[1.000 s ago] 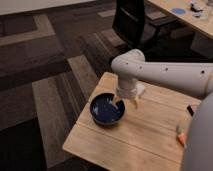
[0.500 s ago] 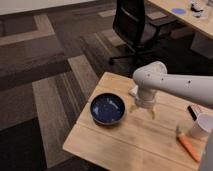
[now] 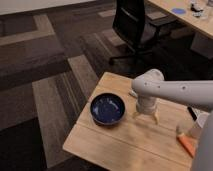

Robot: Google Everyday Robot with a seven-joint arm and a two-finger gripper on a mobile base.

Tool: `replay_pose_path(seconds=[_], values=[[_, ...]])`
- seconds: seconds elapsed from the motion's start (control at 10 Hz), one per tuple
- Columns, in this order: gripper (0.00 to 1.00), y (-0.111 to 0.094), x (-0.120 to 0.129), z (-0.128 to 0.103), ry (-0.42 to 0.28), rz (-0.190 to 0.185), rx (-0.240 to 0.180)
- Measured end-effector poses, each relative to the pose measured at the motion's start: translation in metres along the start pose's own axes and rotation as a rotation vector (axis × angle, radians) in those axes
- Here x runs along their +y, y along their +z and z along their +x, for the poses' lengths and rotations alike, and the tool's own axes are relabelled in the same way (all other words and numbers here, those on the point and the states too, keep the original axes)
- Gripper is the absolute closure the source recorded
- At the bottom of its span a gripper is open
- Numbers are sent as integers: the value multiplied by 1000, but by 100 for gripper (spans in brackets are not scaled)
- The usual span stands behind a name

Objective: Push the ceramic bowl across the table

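Observation:
The dark-blue ceramic bowl (image 3: 107, 109) sits on the left part of the small light-wood table (image 3: 120, 142), near its left edge. My gripper (image 3: 145, 117) hangs from the white arm (image 3: 175, 91) and points down at the table top, just right of the bowl and apart from it. It holds nothing that I can see.
A black office chair (image 3: 135, 25) stands behind the table. A longer wooden desk (image 3: 192, 20) with a blue disc (image 3: 177, 10) runs along the top right. An orange object (image 3: 189, 146) lies at the table's right edge. Striped carpet lies to the left.
The arm and gripper have swung from over the bowl to its right and away from it. The bowl rests near the table's left edge.

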State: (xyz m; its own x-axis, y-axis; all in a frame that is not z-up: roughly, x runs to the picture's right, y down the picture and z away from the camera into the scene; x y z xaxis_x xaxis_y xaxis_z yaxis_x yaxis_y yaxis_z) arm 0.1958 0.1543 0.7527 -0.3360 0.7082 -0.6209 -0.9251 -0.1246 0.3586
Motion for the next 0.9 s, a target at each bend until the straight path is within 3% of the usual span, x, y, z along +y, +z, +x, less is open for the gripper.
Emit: replay_pose_path(seconds=[0.2,0.4,0.6,0.7,0.9], values=[[35,5,38,-3,-86,31,10],[35,-1,104,-22,-231,38,-16],[35,-40,183,-49,-382,38,-101],[35,-69,223,-56,-446,21,-142],[35,-77,229,-56,-454,10,-146]])
